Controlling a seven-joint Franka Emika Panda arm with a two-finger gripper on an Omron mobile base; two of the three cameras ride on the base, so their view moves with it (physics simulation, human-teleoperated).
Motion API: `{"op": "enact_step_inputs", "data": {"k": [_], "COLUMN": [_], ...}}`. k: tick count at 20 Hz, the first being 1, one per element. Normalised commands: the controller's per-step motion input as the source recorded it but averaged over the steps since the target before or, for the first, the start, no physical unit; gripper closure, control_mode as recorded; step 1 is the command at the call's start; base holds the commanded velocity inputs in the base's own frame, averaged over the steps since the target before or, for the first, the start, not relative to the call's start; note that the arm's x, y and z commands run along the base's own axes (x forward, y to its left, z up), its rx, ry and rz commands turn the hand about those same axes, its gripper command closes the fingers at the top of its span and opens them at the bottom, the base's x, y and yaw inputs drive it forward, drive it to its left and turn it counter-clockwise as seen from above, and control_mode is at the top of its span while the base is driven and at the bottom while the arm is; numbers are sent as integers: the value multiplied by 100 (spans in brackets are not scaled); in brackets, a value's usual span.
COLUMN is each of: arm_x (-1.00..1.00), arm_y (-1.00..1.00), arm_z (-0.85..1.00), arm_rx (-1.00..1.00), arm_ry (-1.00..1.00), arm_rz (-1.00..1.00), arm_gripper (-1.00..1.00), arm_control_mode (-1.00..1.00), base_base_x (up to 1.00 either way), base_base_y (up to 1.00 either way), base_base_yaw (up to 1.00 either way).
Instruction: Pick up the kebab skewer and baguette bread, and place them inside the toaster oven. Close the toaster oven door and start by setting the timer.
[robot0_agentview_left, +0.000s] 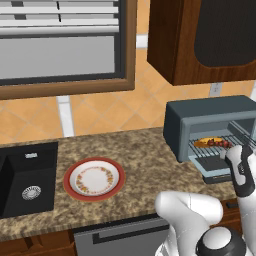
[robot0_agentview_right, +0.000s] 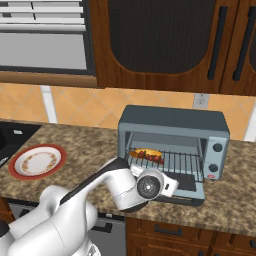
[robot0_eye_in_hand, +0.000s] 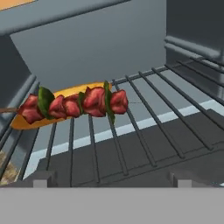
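The toaster oven stands on the counter with its door folded down flat in front. Inside, on the wire rack, lies the kebab skewer, close to the left wall. The baguette bread lies just behind it, touching it. My gripper hovers over the lowered door at the oven's mouth. It points in at the rack, open, with nothing between its fingertips. My wrist hides the fingers from the right base camera.
A red-rimmed plate sits on the speckled counter left of the oven, with a black sink further left. Dark brown wall cabinets hang above. The oven's knobs are on its right front panel.
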Motion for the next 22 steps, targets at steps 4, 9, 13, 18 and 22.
{"op": "enact_step_inputs", "data": {"k": [4, 9, 13, 18, 22], "arm_x": [0, 0, 0, 13, 19], "arm_y": [-16, -20, -18, 0, 0], "arm_z": [-6, -7, -4, 0, 0], "arm_rx": [-21, -18, -13, -3, 0], "arm_ry": [-2, -5, -4, 0, 0], "arm_rz": [5, 6, 5, 0, 0], "arm_gripper": [-100, -100, -100, -100, -100], "arm_control_mode": [-100, -100, -100, -100, -100], "base_base_x": [0, 0, 0, 0, 0], "base_base_y": [0, 0, 0, 0, 0], "base_base_yaw": [0, 0, 0, 0, 0]}}
